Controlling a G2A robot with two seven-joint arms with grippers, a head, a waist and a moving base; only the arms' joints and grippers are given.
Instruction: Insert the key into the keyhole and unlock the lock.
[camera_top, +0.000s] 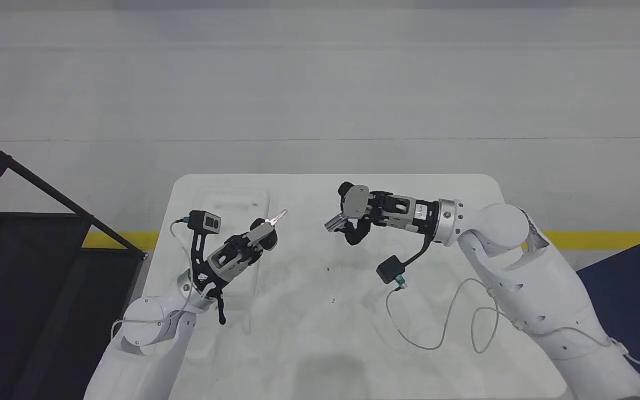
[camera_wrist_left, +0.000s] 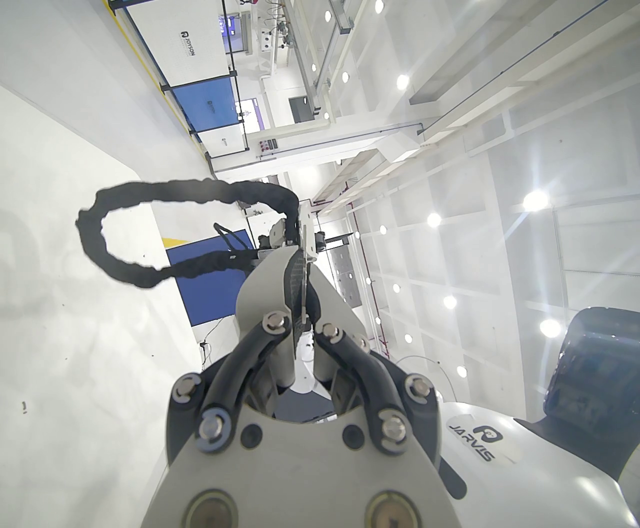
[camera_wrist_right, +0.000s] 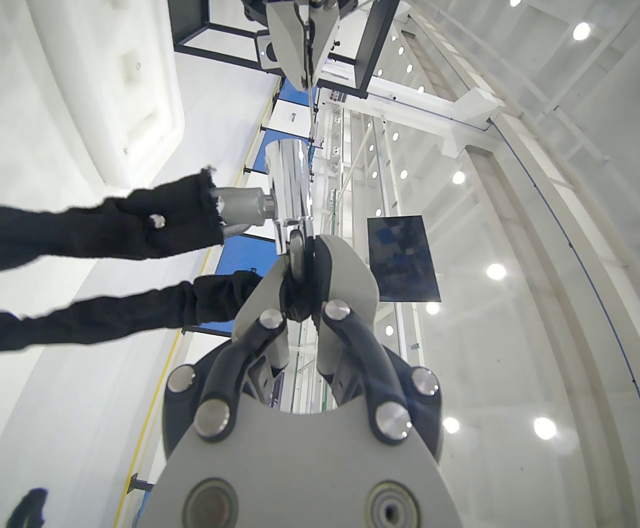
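Chrome lock on a black cable loop is pinched by the right gripper above the tabletop. Left gripper pinches the key, apart from the lock; keyhole indiscernible.

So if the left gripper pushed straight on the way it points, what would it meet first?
Probably the lock in the right gripper: the left gripper aims its key at it, though alignment is uncertain.

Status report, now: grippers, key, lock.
Left gripper shut on key. Right gripper shut on lock. Key points at lock, apart, not yet in. Nothing in the gap.
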